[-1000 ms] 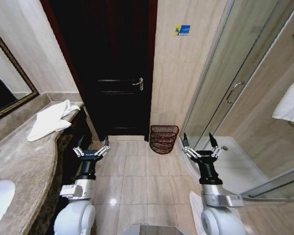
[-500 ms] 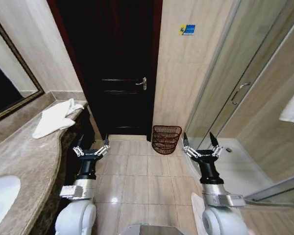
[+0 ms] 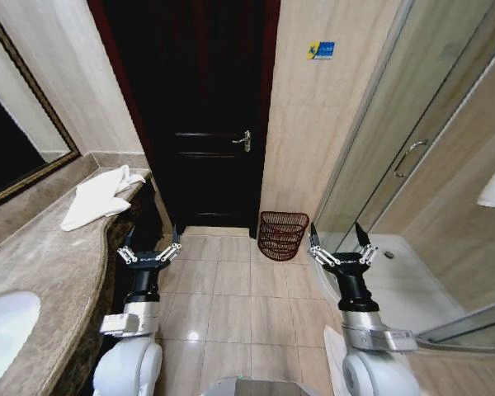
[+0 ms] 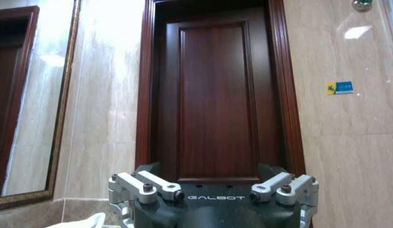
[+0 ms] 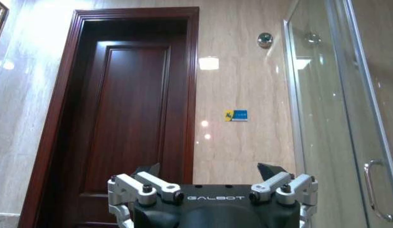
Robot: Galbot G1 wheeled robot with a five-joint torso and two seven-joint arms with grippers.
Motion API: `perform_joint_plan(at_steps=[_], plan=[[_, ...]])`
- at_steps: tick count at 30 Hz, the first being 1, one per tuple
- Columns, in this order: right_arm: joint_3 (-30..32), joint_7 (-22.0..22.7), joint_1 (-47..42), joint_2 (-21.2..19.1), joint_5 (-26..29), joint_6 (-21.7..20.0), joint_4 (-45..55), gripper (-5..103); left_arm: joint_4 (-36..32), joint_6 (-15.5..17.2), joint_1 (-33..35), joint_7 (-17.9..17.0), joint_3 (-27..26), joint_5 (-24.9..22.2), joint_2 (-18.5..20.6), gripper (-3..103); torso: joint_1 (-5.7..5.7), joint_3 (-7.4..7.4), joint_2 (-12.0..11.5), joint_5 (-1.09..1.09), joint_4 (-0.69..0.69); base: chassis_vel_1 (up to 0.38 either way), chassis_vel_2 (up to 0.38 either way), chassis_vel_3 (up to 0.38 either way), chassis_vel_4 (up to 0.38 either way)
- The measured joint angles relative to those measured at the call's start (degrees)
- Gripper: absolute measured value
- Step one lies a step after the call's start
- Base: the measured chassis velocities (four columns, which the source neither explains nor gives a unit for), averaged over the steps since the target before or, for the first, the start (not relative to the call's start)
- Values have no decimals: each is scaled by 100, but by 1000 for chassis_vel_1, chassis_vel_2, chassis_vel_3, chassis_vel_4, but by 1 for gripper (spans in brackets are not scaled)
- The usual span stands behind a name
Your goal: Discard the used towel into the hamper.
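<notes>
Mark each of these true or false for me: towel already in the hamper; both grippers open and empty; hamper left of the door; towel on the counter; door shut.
1. The towel is in the hamper. False: it lies on the marble counter.
2. The left gripper and right gripper are open and empty. True.
3. The hamper stands left of the door. False: it stands on the floor to the door's right, against the tiled wall.
4. The towel lies on the counter. True.
5. The door is shut. True.
</notes>
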Motion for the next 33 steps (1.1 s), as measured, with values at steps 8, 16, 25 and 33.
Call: perform_joint_plan(at_steps=[8,16,25,33], plan=[[2,19,-15,-3,-2,37,5,100,-26,-9,27,0,23,-6,0,100,0,0,-1,1,0,107,99,-89,-119],[94,44,-60,-31,93,239,-17,100,13,-73,6,15,67,11,5,100,-1,-1,0,-4,-2,187,140,-159,-155],[107,-93,28,-136,226,119,-20,100,35,-107,98,73,143,163,0,100,-1,0,-1,1,-1,-30,-11,32,6],[123,-93,69,-183,241,117,-104,100,120,-115,87,65,144,150,0,100,-2,0,0,0,1,-84,78,98,-68]])
